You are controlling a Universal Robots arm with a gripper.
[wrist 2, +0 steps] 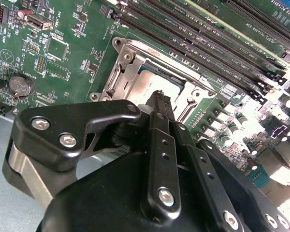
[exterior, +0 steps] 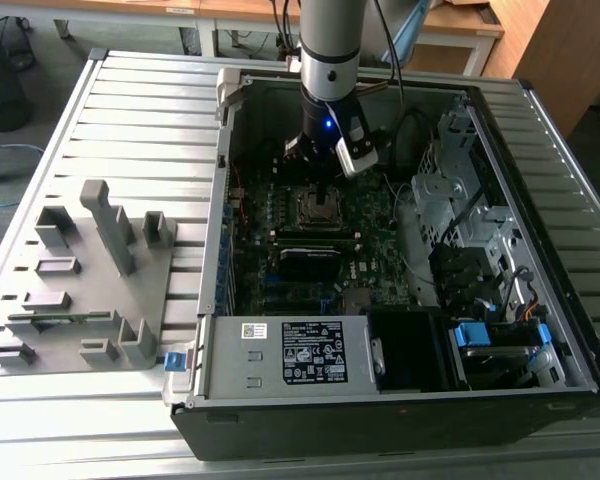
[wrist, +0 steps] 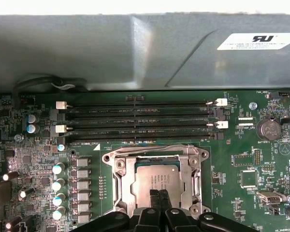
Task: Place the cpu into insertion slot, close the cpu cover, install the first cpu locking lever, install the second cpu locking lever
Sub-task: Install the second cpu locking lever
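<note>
The cpu, with its dull silver top, lies in the insertion slot on the green motherboard. The cpu cover, a silvery metal frame, lies down around the chip, whose top shows through its square opening. In the second wrist view the cpu and cpu cover sit just past my fingertips. My gripper is shut with nothing between its black fingers, its tips right over the chip's near half. I cannot tell whether they touch it. A thin wire lever runs along the socket's far edge. In the exterior view the gripper hangs over the socket.
Long black memory slots run beside the socket, with a coin battery and a row of capacitors nearby. The grey case wall rises behind. A power supply, drive cages and a grey fixture tray surround the board.
</note>
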